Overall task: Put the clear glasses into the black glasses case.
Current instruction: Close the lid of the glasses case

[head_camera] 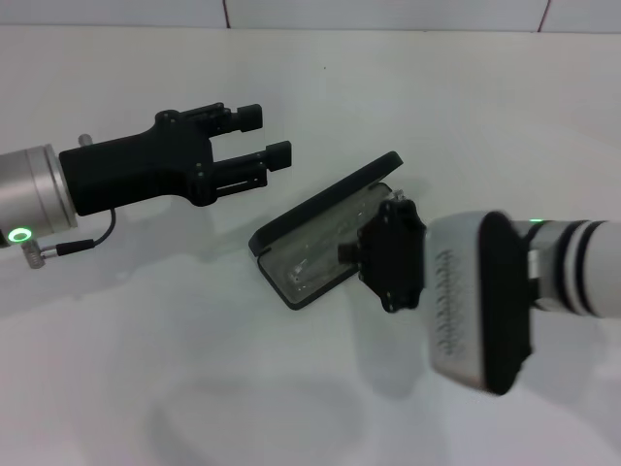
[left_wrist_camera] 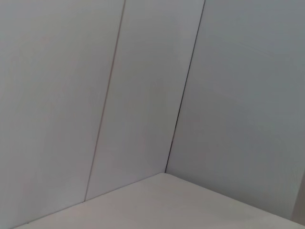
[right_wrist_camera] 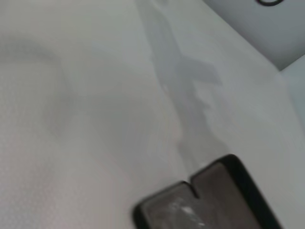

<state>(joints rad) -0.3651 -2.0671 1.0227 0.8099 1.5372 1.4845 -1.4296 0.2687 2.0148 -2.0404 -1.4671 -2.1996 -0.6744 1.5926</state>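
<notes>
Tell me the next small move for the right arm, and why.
Probably lift the right gripper clear of the slim matte black hinged glasses case. The fully transparent plastic glasses appear to lie already in its open tray, and the gripper sits right over it, blocking the raised lid. The left gripper hovers open beside the case.

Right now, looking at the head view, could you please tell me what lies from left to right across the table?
Left gripper, hovering with its jaws open → black glasses case, lid propped open, clear glasses lying inside → right gripper, at the case's right end.
</notes>
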